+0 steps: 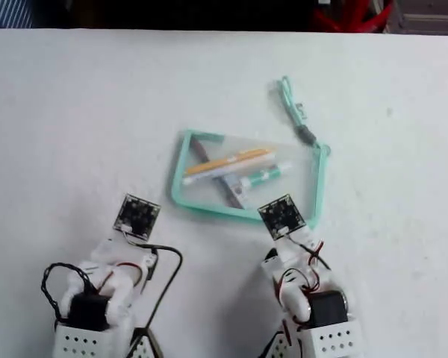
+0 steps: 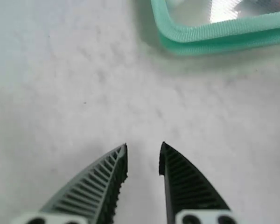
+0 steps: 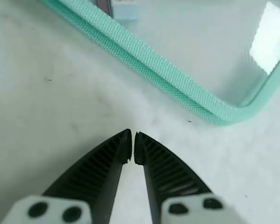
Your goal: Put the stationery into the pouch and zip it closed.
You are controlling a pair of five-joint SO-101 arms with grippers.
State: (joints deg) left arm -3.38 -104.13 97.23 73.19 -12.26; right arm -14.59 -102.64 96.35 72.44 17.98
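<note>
A clear pouch with a mint-green border [image 1: 178,175] lies flat in the middle of the table. Inside it are an orange pen [image 1: 228,162], a green and white pen [image 1: 257,177], a brown pen [image 1: 198,149] and a grey item [image 1: 231,190]. A green strap [image 1: 287,101] runs from a dark zip pull [image 1: 306,136] at the pouch's far right corner. My left gripper [image 2: 143,156] is slightly open above bare table, short of the pouch's corner [image 2: 177,39]. My right gripper [image 3: 132,142] is shut just short of the pouch's near edge [image 3: 177,84].
The left arm [image 1: 108,280] and the right arm [image 1: 310,287] sit at the table's front edge. White table [image 1: 75,119] spreads on both sides of the pouch. Dark and red objects [image 1: 351,15] stand beyond the far edge.
</note>
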